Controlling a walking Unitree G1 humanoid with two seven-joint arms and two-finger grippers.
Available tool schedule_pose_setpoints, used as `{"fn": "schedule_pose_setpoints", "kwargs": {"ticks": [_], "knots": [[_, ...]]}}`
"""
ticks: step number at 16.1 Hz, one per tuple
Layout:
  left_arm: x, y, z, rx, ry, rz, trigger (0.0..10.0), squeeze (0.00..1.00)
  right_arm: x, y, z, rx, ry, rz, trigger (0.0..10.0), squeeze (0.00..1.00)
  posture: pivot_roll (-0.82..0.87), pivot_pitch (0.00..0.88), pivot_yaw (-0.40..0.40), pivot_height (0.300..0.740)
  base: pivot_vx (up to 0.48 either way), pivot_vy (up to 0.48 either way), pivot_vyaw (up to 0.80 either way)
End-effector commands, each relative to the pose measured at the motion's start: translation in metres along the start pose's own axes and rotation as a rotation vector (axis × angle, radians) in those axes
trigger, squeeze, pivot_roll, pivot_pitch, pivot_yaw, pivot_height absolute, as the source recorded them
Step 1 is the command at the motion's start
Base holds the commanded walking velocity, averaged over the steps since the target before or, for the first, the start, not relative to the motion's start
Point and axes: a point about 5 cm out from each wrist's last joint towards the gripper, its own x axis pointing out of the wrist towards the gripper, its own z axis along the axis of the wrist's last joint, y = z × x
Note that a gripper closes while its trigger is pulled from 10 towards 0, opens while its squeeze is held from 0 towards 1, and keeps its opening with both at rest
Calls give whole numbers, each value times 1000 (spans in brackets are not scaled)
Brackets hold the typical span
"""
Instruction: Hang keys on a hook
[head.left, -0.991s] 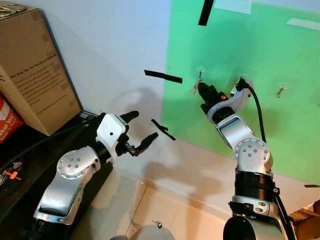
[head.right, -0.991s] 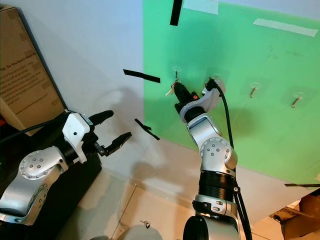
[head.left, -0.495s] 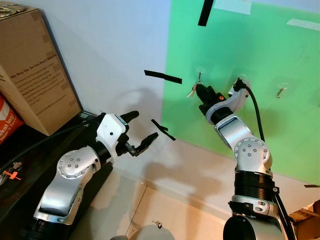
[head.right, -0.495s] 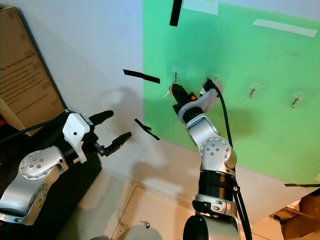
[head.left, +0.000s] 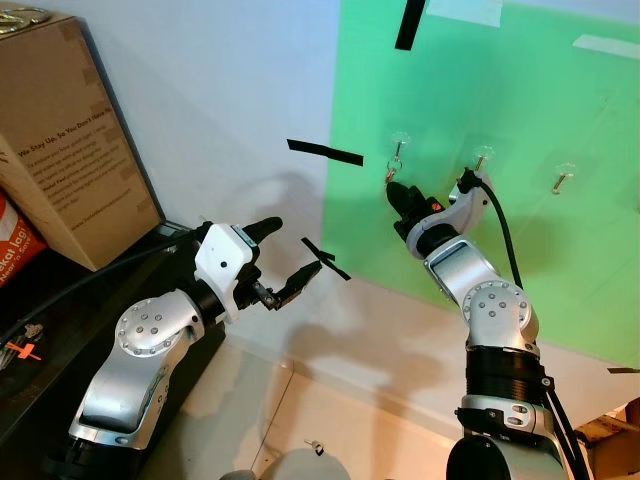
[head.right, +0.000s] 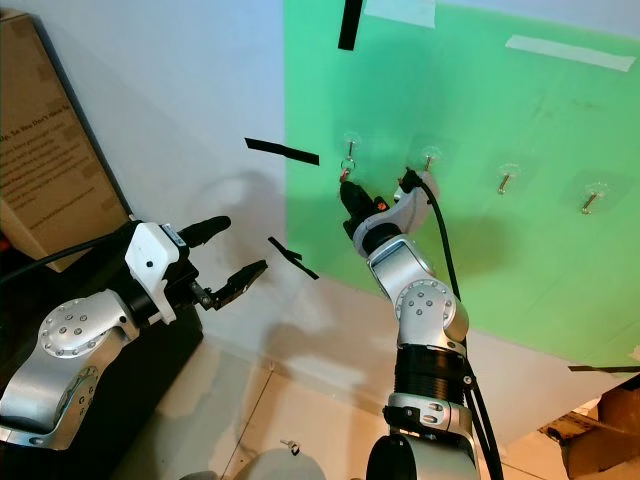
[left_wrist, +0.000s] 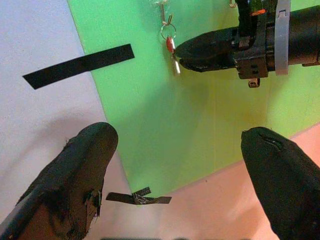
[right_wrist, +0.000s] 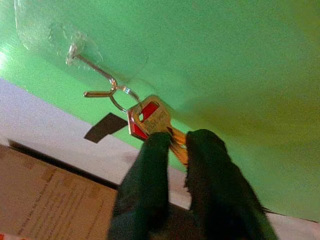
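Beside the hooked keys (right_wrist: 152, 119): right gripper (right_wrist: 172, 145), fingers closed.

Cardboard box (head.left: 70, 140), side panel: dark print, heading line partly legible as "We Stay Up, So You Don't Have To"; smaller lines below too fine to read. Orange pack (head.left: 14, 245) beneath: white lettering, cut off, unreadable

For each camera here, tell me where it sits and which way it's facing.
Left and right eye views: on the head, facing the green sheet on the wall; both arms show.
Left wrist view: on the left wrist, looking past the open left hand at the right hand.
Right wrist view: on the right wrist, along the fingers towards the key.
Shared: the key's ring on the hook.
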Motion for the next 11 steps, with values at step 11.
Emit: {"fn": "schedule_pose_setpoints", "kwargs": {"ticks": [11], "knots": [[-14, 3, -27, -27, 71, 276, 10000, 67, -79, -43, -36, -695, 136, 34, 10000, 1000, 38, 0, -47, 740, 0, 0, 288]]}}
